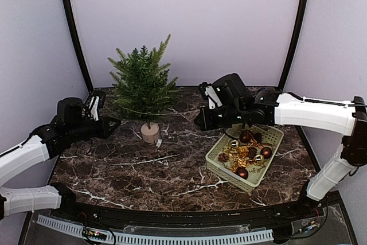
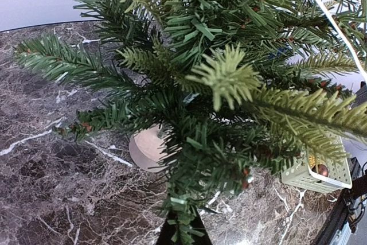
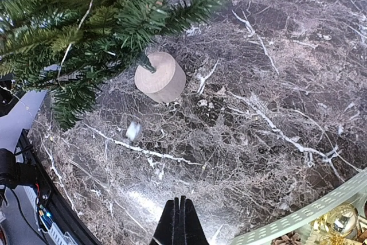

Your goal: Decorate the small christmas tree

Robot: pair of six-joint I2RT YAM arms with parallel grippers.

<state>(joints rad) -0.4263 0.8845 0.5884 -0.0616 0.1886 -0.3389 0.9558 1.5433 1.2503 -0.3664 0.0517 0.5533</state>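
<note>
The small christmas tree (image 1: 142, 84) stands at the back left of the marble table in a beige round pot (image 1: 150, 133). My left gripper (image 1: 113, 123) is at the tree's lower left side. In the left wrist view it (image 2: 183, 230) is shut on the tip of a low green branch (image 2: 184, 207), with needles sticking out between the dark fingers. My right gripper (image 1: 200, 122) hovers to the right of the tree, shut, above bare marble (image 3: 180, 222). A thin pale thread (image 2: 330, 18) lies across the branches. I cannot tell whether it reaches the right fingers.
A pale green perforated basket (image 1: 269, 162) at the right holds brown balls (image 1: 245, 136) and gold ornaments (image 1: 241, 154). Its rim also shows in the right wrist view (image 3: 298, 219). A small whitish thing (image 3: 133, 131) is next to the pot. Black frame posts stand at the back corners.
</note>
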